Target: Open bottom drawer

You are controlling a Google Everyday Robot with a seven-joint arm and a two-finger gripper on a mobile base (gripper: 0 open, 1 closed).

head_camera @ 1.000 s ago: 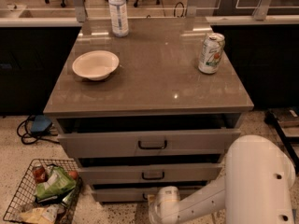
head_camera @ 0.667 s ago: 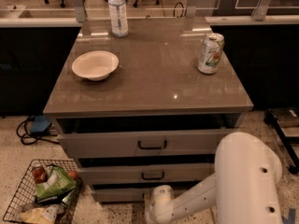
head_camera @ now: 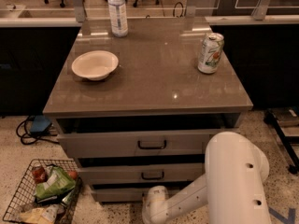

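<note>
The grey cabinet (head_camera: 149,101) has three drawers. The bottom drawer (head_camera: 117,193) shows as a short grey strip just above the floor, looking slightly out from the cabinet. Its handle is hidden behind my arm. My white arm (head_camera: 233,176) reaches in from the lower right, and its rounded wrist sits low in front of the bottom drawer's middle. The gripper (head_camera: 153,196) is at that end, right against the drawer front and mostly covered by the wrist. The middle drawer's handle (head_camera: 153,175) and the top drawer's handle (head_camera: 152,145) are both in plain sight.
A white bowl (head_camera: 95,64), a water bottle (head_camera: 117,10) and a drink can (head_camera: 210,53) stand on the cabinet top. A wire basket (head_camera: 39,195) of snack bags sits on the floor at the lower left. Cables (head_camera: 30,127) lie left of the cabinet, and a dark stand (head_camera: 282,125) is at the right.
My arm has shifted left: the wrist has slid along the bottom drawer front toward its middle, and the elbow has followed. The drawers look unchanged.
</note>
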